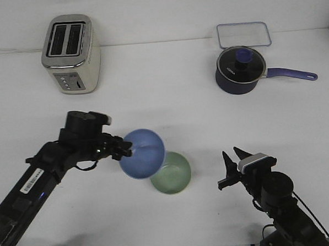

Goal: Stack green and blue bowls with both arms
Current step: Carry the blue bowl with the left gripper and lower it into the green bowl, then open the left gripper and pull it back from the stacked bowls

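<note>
The light blue bowl (142,153) is held tilted in the air by my left gripper (125,151), which is shut on its left rim. It overlaps the far-left edge of the pale green bowl (173,174), which sits upright on the white table. My right gripper (235,155) is open and empty, to the right of the green bowl and apart from it.
A silver toaster (71,54) stands at the back left. A dark navy saucepan (240,70) with a lid and purple handle sits at the back right, with a clear rectangular lid (243,35) behind it.
</note>
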Available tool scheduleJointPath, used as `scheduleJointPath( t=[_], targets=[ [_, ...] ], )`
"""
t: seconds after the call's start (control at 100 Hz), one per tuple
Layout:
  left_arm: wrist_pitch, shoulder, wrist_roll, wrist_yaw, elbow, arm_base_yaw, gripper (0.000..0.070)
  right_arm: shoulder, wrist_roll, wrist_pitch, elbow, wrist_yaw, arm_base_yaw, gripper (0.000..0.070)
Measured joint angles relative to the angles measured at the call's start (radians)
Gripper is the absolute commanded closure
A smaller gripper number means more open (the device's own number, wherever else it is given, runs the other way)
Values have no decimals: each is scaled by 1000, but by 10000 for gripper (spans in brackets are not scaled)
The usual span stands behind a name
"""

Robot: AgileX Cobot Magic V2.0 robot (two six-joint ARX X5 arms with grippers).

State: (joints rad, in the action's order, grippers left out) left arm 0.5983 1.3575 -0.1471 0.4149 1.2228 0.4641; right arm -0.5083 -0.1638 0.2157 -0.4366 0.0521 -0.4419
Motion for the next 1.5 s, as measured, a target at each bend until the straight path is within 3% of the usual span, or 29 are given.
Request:
scheduleJointPath(
  t=[0.22, 0.43, 0.46, 0.51, 0.57, 0.63, 0.79, 0.95, 1.05, 1.12, 1.16, 1.3, 1.33, 1.39, 1.41, 1.5],
  targets=[
    [-30, 117, 3, -73, 0, 167, 687, 0, -8, 0, 0, 0, 0, 448],
    [-69, 187, 7, -97, 0, 222, 679, 0, -9, 1, 0, 0, 0, 448],
    [-69, 192, 8, -105, 0, 227, 661, 0, -9, 1, 0, 0, 0, 448],
    [-69, 201, 9, -122, 0, 233, 550, 0, -9, 2, 0, 0, 0, 448],
    [-72, 207, 10, -125, 0, 236, 350, 0, -9, 3, 0, 0, 0, 448],
    [-86, 207, 11, -127, 0, 236, 224, 0, -9, 3, 0, 0, 0, 447],
    [-130, 187, 24, -162, 0, 228, 200, 0, -9, 3, 0, 0, 0, 448],
    [-175, 38, 53, -344, -1, 171, 200, 0, -9, 4, 0, 0, 0, 448],
    [-225, -95, 94, -456, -1, 123, 202, 0, -9, 3, 0, 0, 0, 448],
    [-250, -179, 118, -481, 0, 79, 227, 2, -9, 4, 0, 0, 0, 448],
    [-252, -223, 131, -486, 0, 51, 289, 9, -9, 5, 0, 0, 0, 448],
    [-231, -365, 164, -489, -3, -45, 699, 79, -13, 13, 0, 5, 0, 464],
    [-231, -395, 166, -489, -13, -63, 686, 101, -14, 17, 0, 15, 0, 497],
    [-244, -462, 168, -489, -58, -101, 687, 149, -17, 36, 0, 48, 0, 664],
    [-252, -487, 169, -489, -82, -115, 687, 167, -17, 45, 0, 60, 0, 692],
    [-315, -598, 176, -489, -214, -178, 687, 242, -16, 83, 0, 100, 0, 700]
  ],
)
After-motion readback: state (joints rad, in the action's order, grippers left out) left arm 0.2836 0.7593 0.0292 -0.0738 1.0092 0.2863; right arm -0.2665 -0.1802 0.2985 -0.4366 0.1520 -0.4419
